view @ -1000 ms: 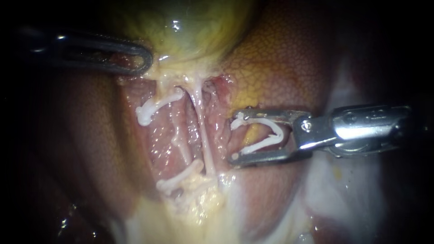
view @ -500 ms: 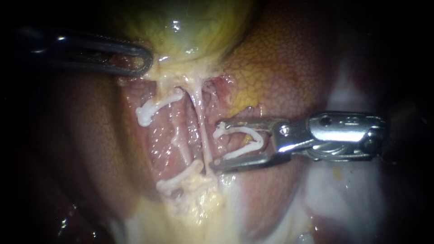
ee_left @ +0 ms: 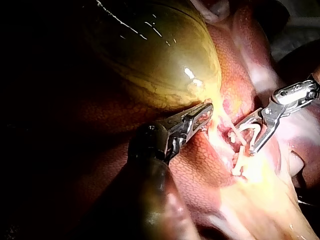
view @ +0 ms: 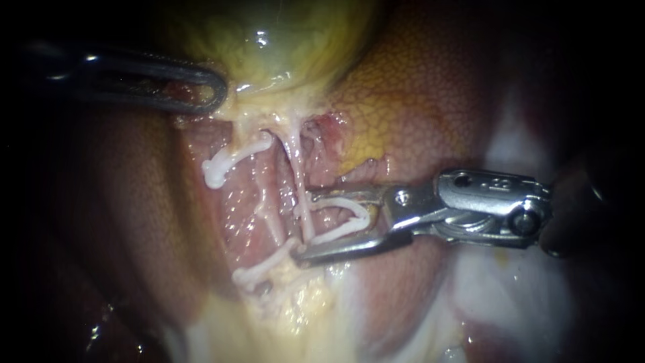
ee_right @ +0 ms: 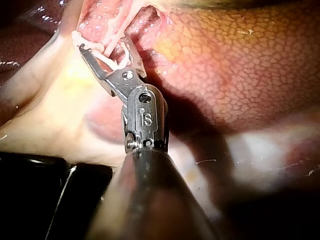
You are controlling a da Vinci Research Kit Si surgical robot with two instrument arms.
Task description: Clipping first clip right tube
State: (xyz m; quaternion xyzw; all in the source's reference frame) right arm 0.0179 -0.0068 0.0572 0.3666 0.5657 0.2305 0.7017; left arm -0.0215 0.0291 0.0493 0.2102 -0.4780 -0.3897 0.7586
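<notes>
Now the right instrument's (view: pixel 304 226) pincer, spread, holds a white open plastic clip (view: pixel 363 215) straddling the thin pale right tube (view: pixel 295 168) in front of the raw pink tissue. Tube looks soft, slick, tearable: clip near its lower end. Left instrument's (view: pixel 211 87) pincer clamps the yellow-green gallbladder (view: pixel 269 40).

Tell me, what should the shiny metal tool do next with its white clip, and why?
Probably slide the shiny metal right instrument a little farther across the thin pale right tube: the open white plastic clip in its claw only just reaches past that tube, so seating it deeper seems wise before squeezing.
</notes>
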